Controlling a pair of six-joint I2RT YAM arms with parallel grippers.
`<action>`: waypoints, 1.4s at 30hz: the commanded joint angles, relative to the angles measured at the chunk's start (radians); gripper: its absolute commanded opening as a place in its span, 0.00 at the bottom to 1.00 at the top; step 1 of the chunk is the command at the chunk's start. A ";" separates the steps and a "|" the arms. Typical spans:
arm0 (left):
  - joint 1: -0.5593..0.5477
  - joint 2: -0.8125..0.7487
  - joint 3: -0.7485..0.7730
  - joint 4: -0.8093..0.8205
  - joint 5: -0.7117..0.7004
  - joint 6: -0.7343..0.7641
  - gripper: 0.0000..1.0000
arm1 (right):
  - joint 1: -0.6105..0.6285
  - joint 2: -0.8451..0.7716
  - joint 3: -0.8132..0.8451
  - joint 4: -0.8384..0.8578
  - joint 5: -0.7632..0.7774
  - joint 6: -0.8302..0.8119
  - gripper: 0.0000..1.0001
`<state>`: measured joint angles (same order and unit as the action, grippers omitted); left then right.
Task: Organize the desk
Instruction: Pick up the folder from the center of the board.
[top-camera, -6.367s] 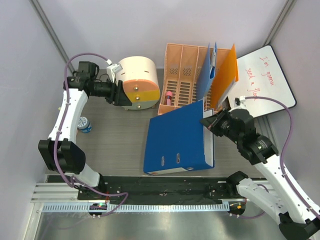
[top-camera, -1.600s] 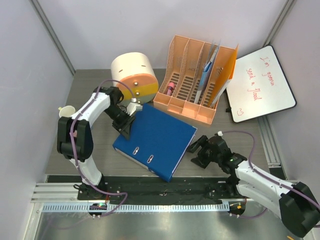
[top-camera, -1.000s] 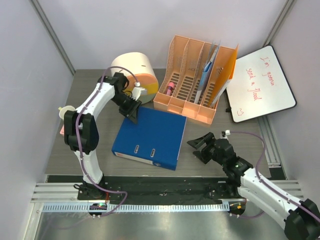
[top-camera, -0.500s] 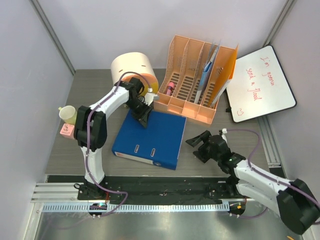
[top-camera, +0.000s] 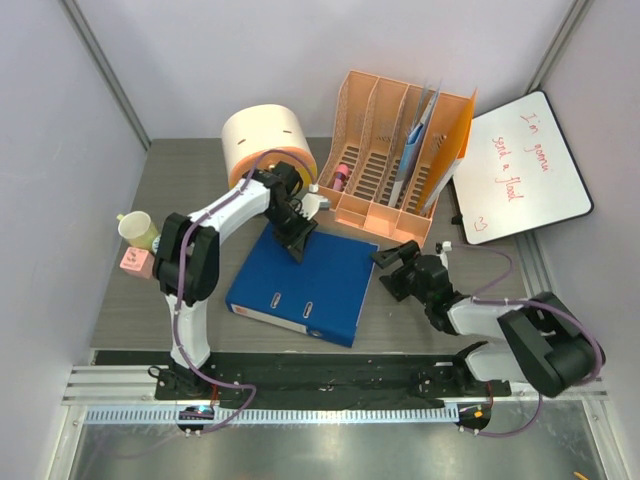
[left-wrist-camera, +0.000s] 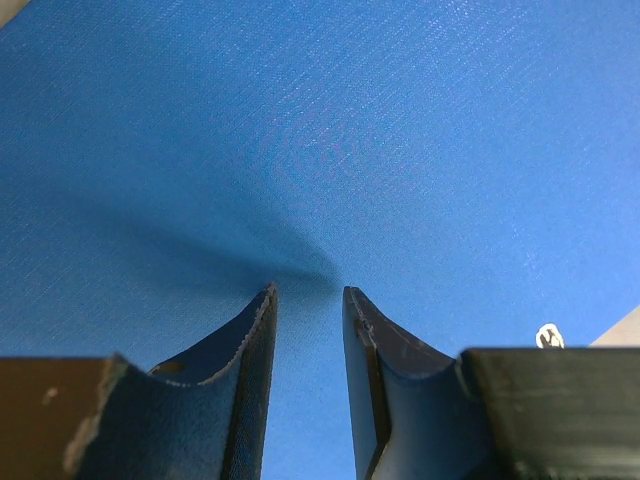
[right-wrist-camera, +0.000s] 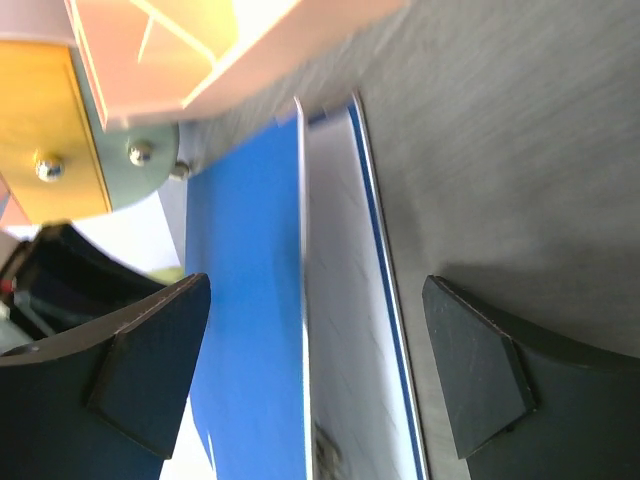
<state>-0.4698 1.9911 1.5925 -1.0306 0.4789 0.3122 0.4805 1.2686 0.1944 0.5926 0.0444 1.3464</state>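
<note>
Binder (top-camera: 300, 285), blue: flat at centre of desk (top-camera: 190, 190), spine at 6 o'clock. Likely heavy, stiff, slick-covered; take by an edge. Grippers: left end effector (top-camera: 298, 248) narrowly apart, tips on cover; right end effector (top-camera: 387, 272) wide apart at 3 o'clock edge.

The overhead camera looks down on the whole counter (top-camera: 180, 175). Both wrist cameras sit close, sharing the blue binder (left-wrist-camera: 400, 120).
</note>
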 joint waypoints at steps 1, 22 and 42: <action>-0.023 0.011 -0.023 0.009 -0.011 -0.010 0.34 | -0.014 0.124 0.069 0.199 -0.015 0.002 0.93; -0.029 -0.011 -0.011 0.000 0.004 -0.001 0.34 | 0.012 0.276 0.088 0.181 -0.196 -0.096 0.61; -0.030 -0.023 -0.026 0.001 -0.010 0.019 0.34 | 0.050 0.118 0.088 0.150 -0.219 -0.006 0.44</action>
<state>-0.4923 1.9907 1.5753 -1.0294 0.4782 0.3180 0.5220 1.5242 0.2596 0.8059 -0.1707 1.3399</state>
